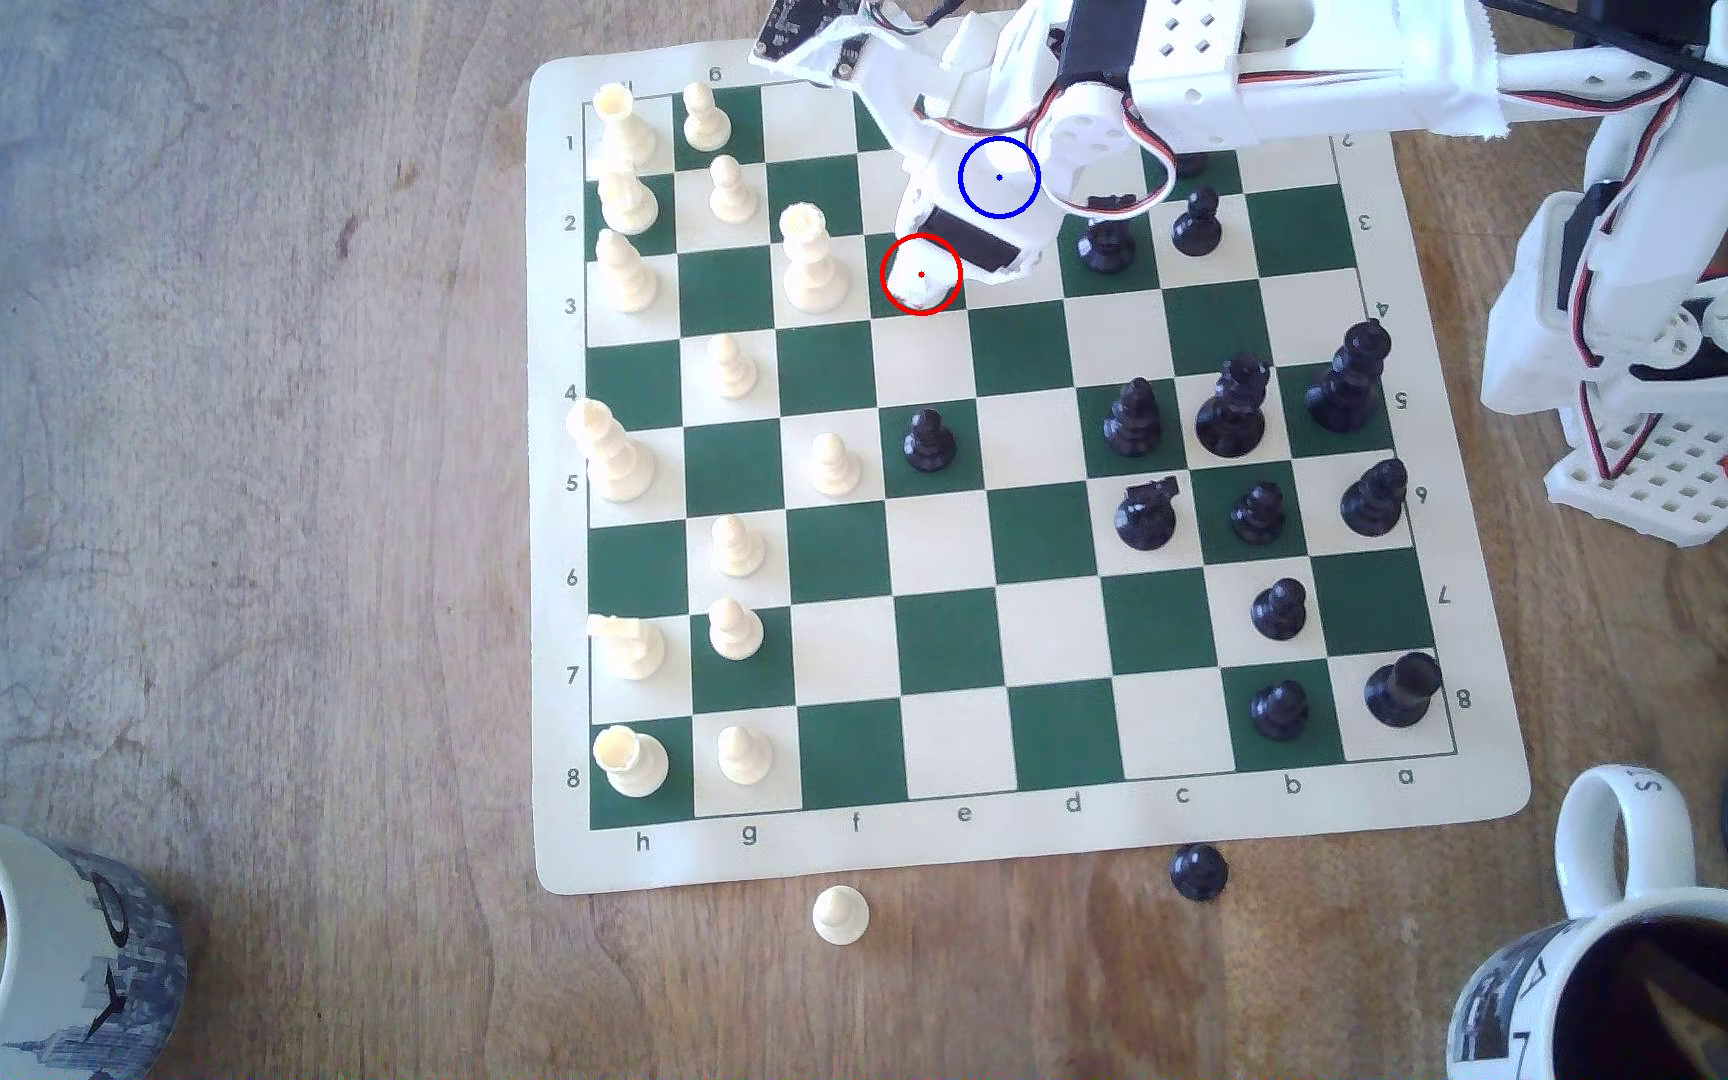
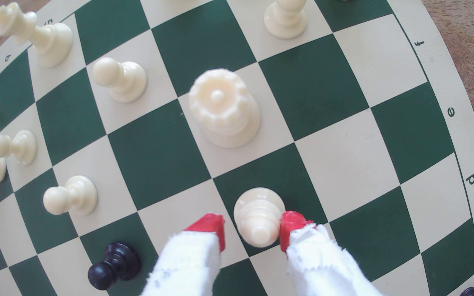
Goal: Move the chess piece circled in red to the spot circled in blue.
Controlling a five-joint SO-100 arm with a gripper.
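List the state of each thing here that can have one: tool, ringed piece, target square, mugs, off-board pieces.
Tool: open, straddling the bishop; one red tip touches it, the other stands apart.
Bishop: upright on its green square, not lifted.
Blue-ringed spot: covered by the arm.
Mug at the exterior view's right: holds dark liquid.
Cream pawn and black pawn: upright on the table, off the board.

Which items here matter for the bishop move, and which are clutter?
Job:
- cream bishop, red-ringed
- blue-ringed spot, covered by the arm
- gripper, open around the bishop

Lying about:
- cream pawn and black pawn off the board
- two mugs
- crowned cream piece
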